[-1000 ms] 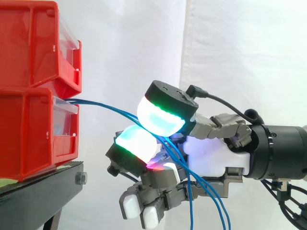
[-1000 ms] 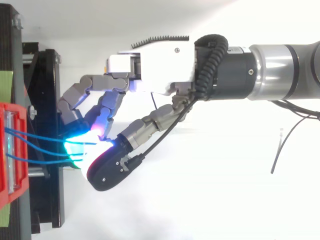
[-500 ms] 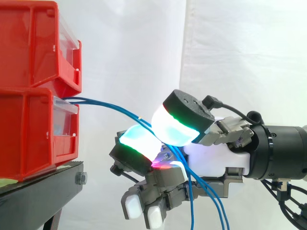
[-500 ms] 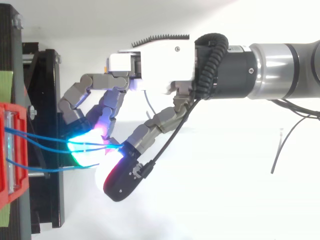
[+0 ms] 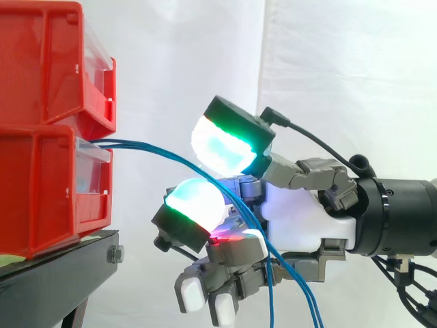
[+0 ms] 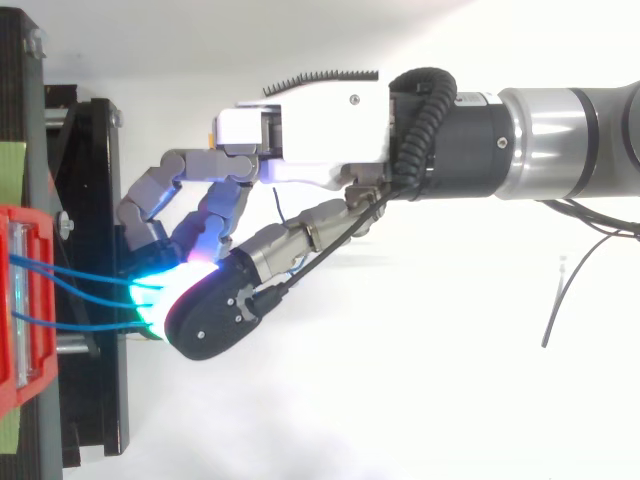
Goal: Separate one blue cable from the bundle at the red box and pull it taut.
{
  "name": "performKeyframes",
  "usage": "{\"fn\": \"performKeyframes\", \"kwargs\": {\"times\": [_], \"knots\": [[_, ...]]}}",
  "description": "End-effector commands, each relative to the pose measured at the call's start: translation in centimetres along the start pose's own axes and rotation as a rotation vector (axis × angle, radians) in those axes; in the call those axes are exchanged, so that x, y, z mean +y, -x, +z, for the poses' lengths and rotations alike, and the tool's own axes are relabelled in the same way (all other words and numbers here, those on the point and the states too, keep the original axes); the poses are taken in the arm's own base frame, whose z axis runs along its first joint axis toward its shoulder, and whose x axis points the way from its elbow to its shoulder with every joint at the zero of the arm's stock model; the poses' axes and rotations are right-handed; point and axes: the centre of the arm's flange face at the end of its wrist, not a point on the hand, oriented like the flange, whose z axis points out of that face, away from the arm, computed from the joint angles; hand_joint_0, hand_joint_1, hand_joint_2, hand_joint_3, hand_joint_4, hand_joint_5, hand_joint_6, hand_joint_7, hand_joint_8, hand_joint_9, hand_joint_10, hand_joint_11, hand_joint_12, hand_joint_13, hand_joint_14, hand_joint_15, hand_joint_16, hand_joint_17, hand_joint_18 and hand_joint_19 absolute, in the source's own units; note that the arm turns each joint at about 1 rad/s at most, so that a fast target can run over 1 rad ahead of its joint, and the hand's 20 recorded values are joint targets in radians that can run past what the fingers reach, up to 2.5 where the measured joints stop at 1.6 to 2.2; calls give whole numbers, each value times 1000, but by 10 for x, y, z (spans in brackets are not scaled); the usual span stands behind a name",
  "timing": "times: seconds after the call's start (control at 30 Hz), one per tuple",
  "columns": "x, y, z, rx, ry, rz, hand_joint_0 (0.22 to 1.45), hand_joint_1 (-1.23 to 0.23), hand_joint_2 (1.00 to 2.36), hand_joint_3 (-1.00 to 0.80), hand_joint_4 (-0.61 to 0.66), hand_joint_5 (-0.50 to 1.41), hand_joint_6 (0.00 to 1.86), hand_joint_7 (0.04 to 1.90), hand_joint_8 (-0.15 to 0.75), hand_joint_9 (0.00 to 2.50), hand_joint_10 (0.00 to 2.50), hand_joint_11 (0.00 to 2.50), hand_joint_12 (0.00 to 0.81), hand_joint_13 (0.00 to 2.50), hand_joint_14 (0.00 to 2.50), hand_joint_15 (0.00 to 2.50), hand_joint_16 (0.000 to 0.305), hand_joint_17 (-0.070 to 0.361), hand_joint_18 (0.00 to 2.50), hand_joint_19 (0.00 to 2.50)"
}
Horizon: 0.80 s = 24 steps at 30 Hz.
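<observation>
Three blue cables point(image 5: 150, 149), it seems, sag from the lower red box point(image 5: 48, 184) through the hand point(image 5: 300, 219), its curled fingers point(image 5: 194, 199) hooked round them under a raised thumb point(image 5: 229, 142); best shed all but one, then pinch and draw back.

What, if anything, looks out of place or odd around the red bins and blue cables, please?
Nothing is spilled or damaged. The blue cables leave the lower red bin together, sag in a curve to the hand and dangle below it, so none looks separated or taut yet.
</observation>
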Motion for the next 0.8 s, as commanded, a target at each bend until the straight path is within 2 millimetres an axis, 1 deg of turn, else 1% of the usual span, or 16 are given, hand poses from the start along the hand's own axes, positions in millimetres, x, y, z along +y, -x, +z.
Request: {"fn": "performKeyframes", "kwargs": {"times": [0.0, 0.1, 0.13, 0.17, 0.2, 0.23, 0.3, 0.43, 0.53, 0.63, 0.77], "knots": [[0, 0, 0, 0, 0, 0, 633, -550, 1003, -469, 61, -143, 846, 1142, 324, 1241, 19, 1229, 345, 838, 21, 607, 44, 98, 834, 722], [0, -1, 0, 0, 0, 0, 633, -608, 1009, -403, 75, -141, 844, 1161, 320, 1241, 19, 1226, 346, 841, 23, 615, 44, 99, 836, 724], [0, -1, 0, 2, 0, 0, 637, -649, 1009, -400, 79, -143, 843, 1171, 316, 1230, 20, 1228, 349, 839, 22, 605, 44, 100, 838, 724], [1, -1, 1, 0, 1, 0, 650, -704, 1007, -415, 87, -145, 843, 1177, 317, 1227, 20, 1246, 347, 828, 23, 603, 44, 100, 839, 724], [1, -1, 1, 2, 1, 0, 651, -715, 1007, -419, 91, -146, 843, 1190, 311, 1222, 20, 1241, 347, 828, 21, 605, 44, 100, 838, 731], [1, -2, 1, 3, 2, 0, 662, -776, 1006, -437, 92, -150, 847, 1214, 311, 1216, 20, 1233, 350, 820, 22, 607, 44, 99, 831, 723], [1, -1, 1, 2, 1, 0, 679, -818, 1001, -500, 103, -152, 852, 1214, 315, 1203, 21, 1252, 348, 813, 23, 599, 44, 100, 827, 711], [1, -2, 1, 3, 2, 0, 709, -868, 1000, -500, 83, -153, 861, 1224, 318, 1203, 22, 1239, 346, 806, 23, 597, 44, 100, 826, 703], [1, -1, 1, 2, 1, 0, 739, -899, 1000, -500, 32, -153, 863, 1222, 318, 1200, 20, 1243, 344, 806, 23, 589, 44, 99, 825, 686], [1, -2, 1, 3, 2, 0, 763, -919, 1000, -500, -17, -154, 869, 1270, 317, 1204, 21, 1256, 339, 801, 23, 583, 44, 98, 824, 667], [1, -1, 1, 2, 1, 0, 744, -943, 1000, -500, -12, -152, 882, 1204, 312, 1197, 22, 1251, 335, 786, 23, 572, 43, 98, 812, 657]]}}
